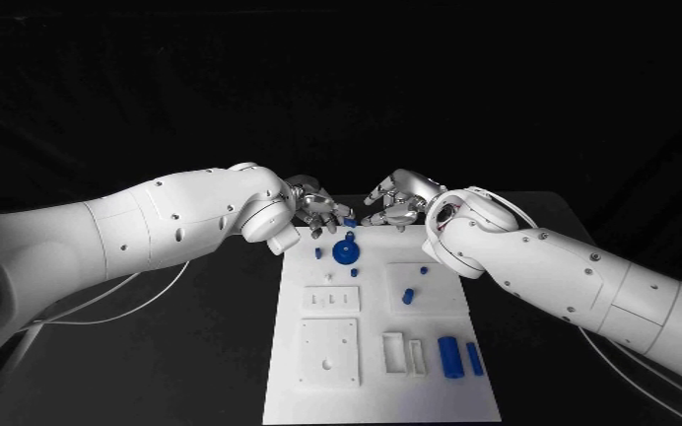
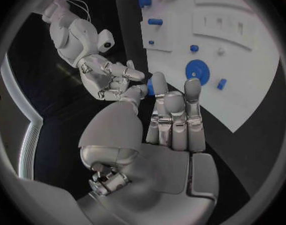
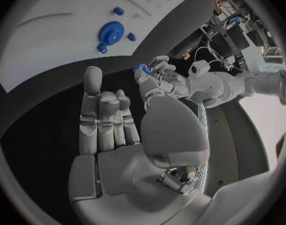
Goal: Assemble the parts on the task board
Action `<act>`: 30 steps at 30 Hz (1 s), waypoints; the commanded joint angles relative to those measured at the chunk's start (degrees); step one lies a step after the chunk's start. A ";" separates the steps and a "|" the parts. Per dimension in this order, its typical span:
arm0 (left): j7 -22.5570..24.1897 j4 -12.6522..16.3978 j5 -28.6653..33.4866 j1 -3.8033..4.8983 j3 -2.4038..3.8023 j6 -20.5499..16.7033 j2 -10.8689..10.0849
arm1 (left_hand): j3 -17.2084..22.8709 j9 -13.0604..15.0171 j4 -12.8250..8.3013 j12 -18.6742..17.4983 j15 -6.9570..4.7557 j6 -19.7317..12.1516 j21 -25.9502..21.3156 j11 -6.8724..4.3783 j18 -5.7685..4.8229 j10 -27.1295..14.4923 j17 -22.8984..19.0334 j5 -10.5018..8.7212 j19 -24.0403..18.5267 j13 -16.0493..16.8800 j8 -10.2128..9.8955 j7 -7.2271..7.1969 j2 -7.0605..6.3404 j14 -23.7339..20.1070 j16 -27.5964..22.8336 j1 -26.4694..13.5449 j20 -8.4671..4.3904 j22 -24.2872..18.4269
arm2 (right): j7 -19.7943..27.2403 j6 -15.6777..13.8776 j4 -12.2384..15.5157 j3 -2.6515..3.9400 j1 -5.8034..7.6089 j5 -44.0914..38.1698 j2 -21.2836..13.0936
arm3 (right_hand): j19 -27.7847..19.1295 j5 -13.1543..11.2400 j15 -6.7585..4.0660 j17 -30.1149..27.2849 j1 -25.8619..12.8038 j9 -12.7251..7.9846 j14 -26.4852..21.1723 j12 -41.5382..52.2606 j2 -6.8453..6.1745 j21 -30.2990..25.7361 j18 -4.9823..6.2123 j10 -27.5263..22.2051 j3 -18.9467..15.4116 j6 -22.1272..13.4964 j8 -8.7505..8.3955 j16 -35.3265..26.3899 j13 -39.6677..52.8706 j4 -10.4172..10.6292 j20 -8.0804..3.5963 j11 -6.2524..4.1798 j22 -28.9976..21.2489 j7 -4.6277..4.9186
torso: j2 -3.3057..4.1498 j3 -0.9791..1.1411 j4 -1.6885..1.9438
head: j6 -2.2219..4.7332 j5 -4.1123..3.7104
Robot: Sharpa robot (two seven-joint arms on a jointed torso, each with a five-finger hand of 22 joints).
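The white task board [image 1: 330, 401] lies lengthwise in the middle of the table. A blue gear [image 1: 346, 251] sits near its far end, also seen in the left wrist view as the gear [image 2: 195, 70] and in the right wrist view as the gear [image 3: 110, 32]. My left hand [image 1: 318, 211] hovers over the board's far left corner and pinches a small blue part [image 3: 142, 67] at its fingertips; the part [image 2: 150, 87] shows between thumb and finger. My right hand [image 1: 399, 201] hovers just beyond the far end, facing the left hand, fingers bent, with a small gap to the thumb, holding nothing.
Small blue pegs [image 1: 408, 296] lie scattered around the gear and mid-board. Two blue cylinders [image 1: 450, 357] lie side by side near the board's near right corner, beside white blocks [image 1: 394, 352]. A cable [image 1: 128, 303] trails under my left arm on the black table.
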 commanded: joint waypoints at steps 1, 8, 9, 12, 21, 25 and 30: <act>-0.37 0.20 -2.43 -0.02 0.03 -0.90 -0.31 | 8.29 -0.04 -8.56 0.19 0.03 2.64 -0.19 -0.42 -0.25 2.62 0.08 0.36 0.31 -0.08 0.06 -2.22 -0.36 0.43 -0.07 0.18 -0.02 0.07 | 1.74 1.69 1.47 0.00 -0.36 0.54 -2.06 | 1.55 0.42 0.06 -0.28 0.70 0.01 -0.37 -0.12 0.24 -0.42 1.21 -0.38 -1.31 -0.16 -0.15 -0.16 -0.46 0.04 0.44 0.02 -0.16 0.02 | -0.05 -0.02 0.00 | -0.09 0.25; -2.45 3.37 -5.36 -0.22 -0.14 -3.14 -2.34 | 8.27 -0.40 -8.80 0.70 -0.07 2.97 -0.55 -0.51 -0.26 2.66 0.34 0.57 0.71 -0.34 0.06 -2.30 -0.46 0.86 -0.21 0.09 -0.11 0.44 | 3.85 -1.26 4.01 0.38 -0.92 4.68 -7.72 | 1.66 3.54 -0.16 -2.33 0.52 -0.02 -0.79 -1.15 0.87 -1.34 1.08 -0.70 1.06 0.98 -0.18 -2.08 -2.49 -0.71 0.29 -0.26 -0.62 -0.18 | -0.27 0.11 -0.21 | -0.72 0.74; -2.94 4.33 -6.00 -0.34 -0.19 -3.83 -2.87 | 8.27 -0.55 -8.85 0.85 -0.09 3.06 -0.65 -0.53 -0.27 2.66 0.38 0.61 0.82 -0.43 0.05 -2.32 -0.48 0.97 -0.31 0.03 -0.13 0.52 | 4.53 -2.39 4.03 0.64 -0.96 6.06 -8.53 | 1.86 3.75 -0.24 -2.48 0.17 -0.03 -0.61 -1.06 0.78 -1.49 1.03 -0.52 1.74 1.10 -0.20 -2.16 -2.63 -0.93 0.20 -0.29 -0.79 -0.21 | -0.34 0.17 -0.23 | -0.87 0.78; -4.08 6.89 -7.80 -0.79 -0.25 -5.61 -4.22 | 8.23 -0.76 -8.95 1.13 -0.15 3.28 -0.80 -0.58 -0.27 2.69 0.49 0.95 1.04 -0.56 0.06 -2.39 -0.60 1.19 -0.42 -0.10 -0.19 0.68 | 6.27 -4.84 3.41 1.55 -1.00 9.24 -9.90 | 1.97 4.30 -0.31 -2.77 -0.34 -0.04 -0.51 -1.47 0.78 -1.64 0.98 -0.67 3.07 1.21 -0.18 -2.42 -3.53 -1.45 0.12 -0.39 -1.05 -0.22 | -0.70 0.38 -0.36 | -1.56 0.83; -6.06 15.26 -14.34 -3.12 -0.36 -12.04 -8.20 | 8.03 -2.32 -9.26 2.65 -0.44 4.33 -1.49 -0.76 -0.36 2.77 1.38 1.81 2.04 -1.31 0.00 -2.67 -1.18 2.35 -0.83 -0.45 -0.47 1.48 | 9.76 -8.52 -1.50 4.04 -0.37 15.84 -10.44 | 2.05 6.11 -0.39 -3.02 -1.21 -0.04 -0.42 -1.55 0.87 -1.66 0.99 -0.73 3.91 1.48 -0.19 -2.73 -4.08 -1.71 0.03 -0.51 -1.33 -0.29 | -1.88 1.13 -0.16 | -3.57 0.71; -6.37 17.85 -17.80 -4.52 -0.37 -14.36 -9.34 | 7.87 -3.67 -9.21 3.25 -0.54 4.87 -2.81 -0.81 -0.50 2.84 2.06 2.23 2.89 -1.80 0.01 -2.77 -1.57 2.83 -1.15 -0.37 -0.56 1.99 | 10.37 -8.94 -3.16 4.37 -0.18 16.91 -9.94 | 2.05 6.49 -0.41 -3.15 -1.52 -0.04 -0.43 -1.58 1.09 -1.66 0.97 -0.82 4.27 1.58 -0.20 -2.91 -4.31 -1.97 0.00 -0.53 -1.48 -0.31 | -2.49 1.53 0.16 | -4.50 0.57; -6.53 19.71 -22.27 -6.78 -0.38 -17.74 -10.21 | 7.59 -4.68 -8.97 3.98 -0.66 5.46 -4.19 -0.86 -0.61 2.81 3.19 2.48 3.75 -2.14 0.03 -2.90 -2.09 3.50 -1.33 -0.19 -0.69 3.22 | 10.82 -9.14 -4.18 4.53 -0.09 17.44 -9.16 | 2.03 6.81 -0.42 -3.23 -1.76 -0.04 -0.43 -1.59 1.16 -1.68 1.02 -0.88 4.46 1.61 -0.19 -3.01 -4.43 -2.09 0.00 -0.55 -1.56 -0.32 | -3.30 2.00 0.47 | -5.93 0.22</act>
